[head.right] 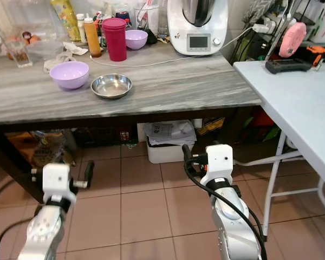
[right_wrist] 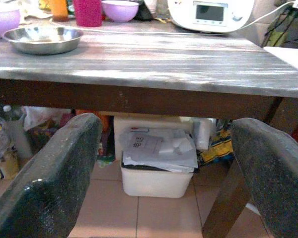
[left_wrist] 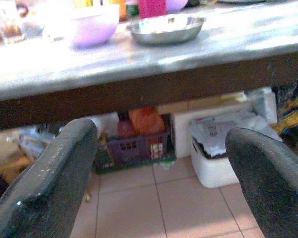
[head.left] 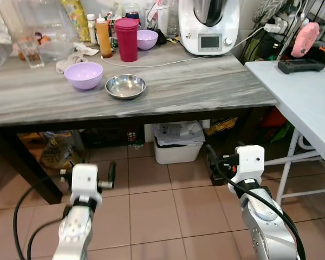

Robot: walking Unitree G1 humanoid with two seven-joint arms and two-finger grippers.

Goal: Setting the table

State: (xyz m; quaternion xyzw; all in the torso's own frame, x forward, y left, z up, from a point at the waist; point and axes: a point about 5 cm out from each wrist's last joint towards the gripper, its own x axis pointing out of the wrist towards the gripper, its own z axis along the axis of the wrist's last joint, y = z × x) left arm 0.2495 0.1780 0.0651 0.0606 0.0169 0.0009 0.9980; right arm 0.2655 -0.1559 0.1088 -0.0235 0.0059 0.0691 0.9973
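Observation:
On the grey marble table (head.left: 206,81) stand a lilac bowl (head.left: 83,75) and, right beside it, an empty steel bowl (head.left: 125,86). Further back are a red cup (head.left: 127,39) and a second lilac bowl (head.left: 147,39). Both arms are held in front of the table, slightly above the height of its top, over the tiled floor. My left gripper (left_wrist: 161,136) is open and points at the table edge under the two front bowls, with nothing between its fingers. My right gripper (right_wrist: 166,126) is open too, facing the table's right half, and holds nothing.
A white kitchen machine (head.left: 208,24) with its cable stands at the back right, with bottles and jars at the back left. Under the table sit a white bin (head.left: 176,146) and a purple basket (left_wrist: 134,146). A white folding table (head.left: 303,103) stands close on the right.

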